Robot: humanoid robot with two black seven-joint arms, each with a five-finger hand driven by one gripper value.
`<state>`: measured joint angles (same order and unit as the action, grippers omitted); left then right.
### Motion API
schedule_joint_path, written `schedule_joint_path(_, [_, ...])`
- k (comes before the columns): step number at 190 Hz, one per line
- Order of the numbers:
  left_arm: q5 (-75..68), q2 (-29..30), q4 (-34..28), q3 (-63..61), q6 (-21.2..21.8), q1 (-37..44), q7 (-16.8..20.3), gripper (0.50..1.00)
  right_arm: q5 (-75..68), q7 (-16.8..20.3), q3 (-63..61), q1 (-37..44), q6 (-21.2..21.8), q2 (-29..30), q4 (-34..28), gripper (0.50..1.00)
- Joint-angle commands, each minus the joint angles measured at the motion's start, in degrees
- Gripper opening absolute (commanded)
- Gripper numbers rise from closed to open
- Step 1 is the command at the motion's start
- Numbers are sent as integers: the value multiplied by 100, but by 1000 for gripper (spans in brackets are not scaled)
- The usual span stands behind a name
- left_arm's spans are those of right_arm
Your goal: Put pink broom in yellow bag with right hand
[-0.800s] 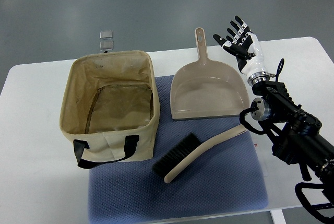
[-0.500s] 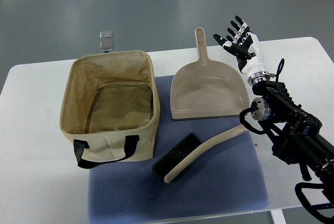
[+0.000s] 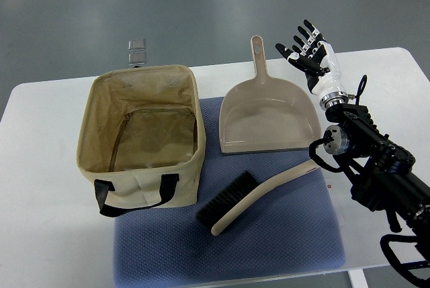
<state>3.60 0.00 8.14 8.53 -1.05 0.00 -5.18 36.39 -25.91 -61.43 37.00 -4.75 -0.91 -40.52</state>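
At the right of the frame the right hand (image 3: 310,53) is showing a white shell over its back and wrist, with black fingers (image 3: 299,35) carrying small pale marks at the joints. A silver ring is joining the wrist to the arm (image 3: 376,167), which is showing as matte black blocky segments with a round grey joint cap. Thin black cables are looping beside the wrist and along the lower arm.

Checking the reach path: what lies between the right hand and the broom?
In the top view, the dustpan lies between the open right hand and the broom on the blue mat.
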Motion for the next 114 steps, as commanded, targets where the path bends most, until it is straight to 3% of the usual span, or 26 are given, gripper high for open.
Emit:
schedule_joint_path(1, [9, 0, -32, 0, -1, 0, 0, 1000, 0, -1, -10, 0, 0, -14, 0, 930])
schedule_joint_path(114, [0, 0, -14, 0, -1, 0, 0, 1000, 97, 201, 465, 852, -53, -480, -9, 930])
